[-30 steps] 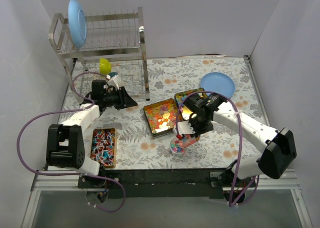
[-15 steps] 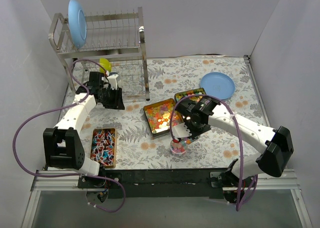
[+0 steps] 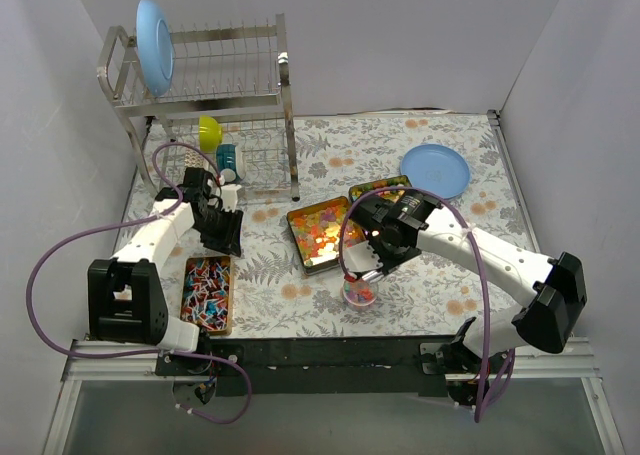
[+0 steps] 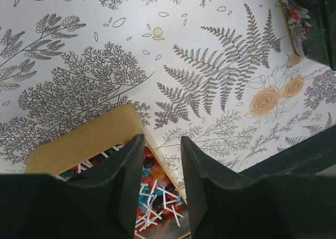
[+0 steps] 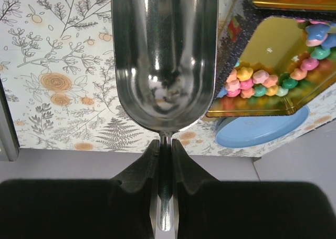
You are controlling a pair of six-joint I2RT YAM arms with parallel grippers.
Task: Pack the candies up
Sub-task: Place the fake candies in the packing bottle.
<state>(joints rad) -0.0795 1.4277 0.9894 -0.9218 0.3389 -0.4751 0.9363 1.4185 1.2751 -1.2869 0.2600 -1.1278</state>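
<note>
at left, the left gripper [image 4: 161, 149] hovers with its jaws part-way apart and nothing between them, above the flowered table [image 3: 265, 275] and just over a gold tin of stick sweets [image 4: 84, 142]. it has no part in the scooping. at centre, the candies [image 5: 252, 79], lumps of pink, yellow, green, blue and orange, lie heaped in an open gold tin [image 5: 278, 39]. more of them show in a small clear cup [image 3: 358, 297] near the table's front edge. just right of that tin, the right gripper [image 5: 165, 149] has its jaws clamped on the thin handle of a steel scoop [image 5: 164, 60]. the scoop's bowl is empty and appears to hang just above the cup. the step in hand looks to be another load from tin to cup. to do it well, the arm should bring the scoop in low along the tin floor rather than stab down, and take a modest load. it should keep the bowl level in transit, then tip slowly with the lip centred over the narrow cup. a knock could topple the cup.
</note>
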